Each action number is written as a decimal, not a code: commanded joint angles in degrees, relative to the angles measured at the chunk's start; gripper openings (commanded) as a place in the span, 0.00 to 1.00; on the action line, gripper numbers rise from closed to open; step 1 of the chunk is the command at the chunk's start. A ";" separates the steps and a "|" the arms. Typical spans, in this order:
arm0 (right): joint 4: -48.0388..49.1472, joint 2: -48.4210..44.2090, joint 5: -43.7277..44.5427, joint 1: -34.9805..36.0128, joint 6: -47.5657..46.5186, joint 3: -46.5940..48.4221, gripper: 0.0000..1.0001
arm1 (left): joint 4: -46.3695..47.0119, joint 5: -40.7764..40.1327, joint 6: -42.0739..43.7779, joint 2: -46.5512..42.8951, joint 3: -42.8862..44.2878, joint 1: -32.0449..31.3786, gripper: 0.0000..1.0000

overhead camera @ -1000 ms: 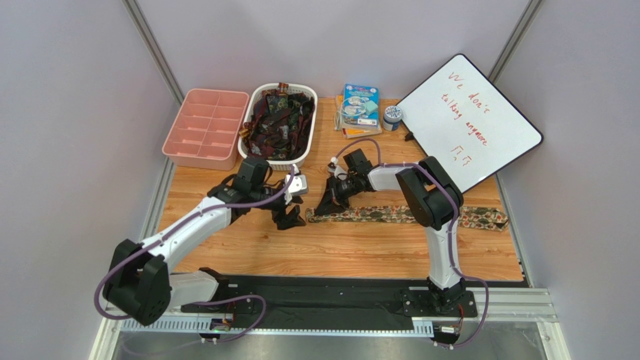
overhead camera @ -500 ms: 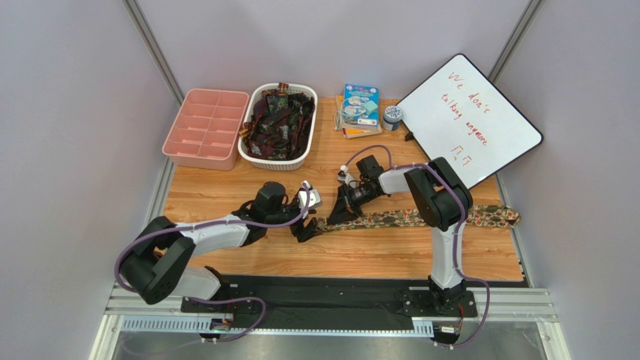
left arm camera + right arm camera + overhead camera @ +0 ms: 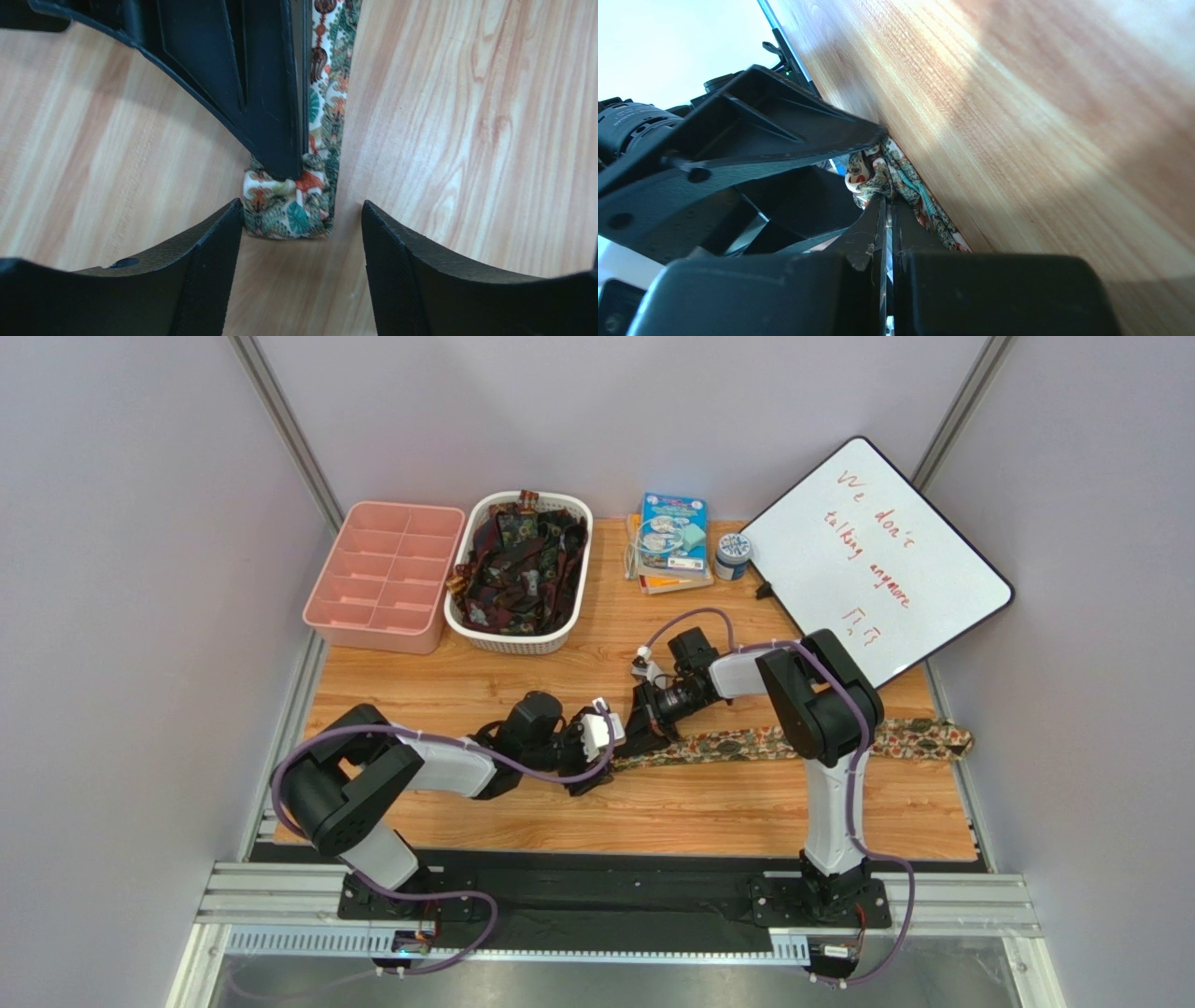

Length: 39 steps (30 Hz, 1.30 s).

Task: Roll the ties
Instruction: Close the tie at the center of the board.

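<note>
At the far left of the table (image 3: 701,812) sits a pink tray (image 3: 383,577) divided into compartments. Just right of it, a white basket (image 3: 514,641) holds a tangled heap of dark red, black and brown ties (image 3: 522,560).

Nearer, around the middle, the left end effector (image 3: 302,213) lies low over the wood with its fingers spread wide, one on each side of the folded left end of the printed tie (image 3: 758,744); neither finger grips the fabric.

The right end effector (image 3: 885,203) is closed, its tips set down on that same end, where the cloth bunches. I cannot tell whether any fabric is pinched between them.

The rest of the printed tie lies flat, running right to the table's right edge.

At the far side are a stack of books (image 3: 671,543), a small round tin (image 3: 731,555) and a tilted whiteboard (image 3: 877,560) with red writing.
</note>
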 commanded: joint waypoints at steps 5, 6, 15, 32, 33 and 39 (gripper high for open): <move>-0.36 -3.27 1.89 -0.20 -1.46 -0.96 0.00 | -0.46 -3.46 4.94 2.68 4.77 -1.61 0.59; -0.27 -3.45 1.80 -0.20 -1.37 -1.05 0.00 | -1.61 -3.64 5.21 2.77 5.29 -1.70 0.55; -1.06 -6.26 1.97 -1.34 -0.31 -0.88 0.00 | -21.55 -3.03 11.01 2.07 12.94 -1.79 0.31; -14.68 -3.63 16.38 -2.67 -10.33 3.16 0.00 | -36.07 -5.05 9.80 1.72 23.67 -3.02 0.53; -14.77 -3.36 16.91 -2.58 -10.51 3.25 0.00 | -36.16 -4.52 8.39 1.46 23.67 -2.67 0.55; -15.48 -2.75 22.10 -2.67 -10.86 3.34 0.00 | -23.53 1.28 2.23 -2.93 15.35 -0.64 0.65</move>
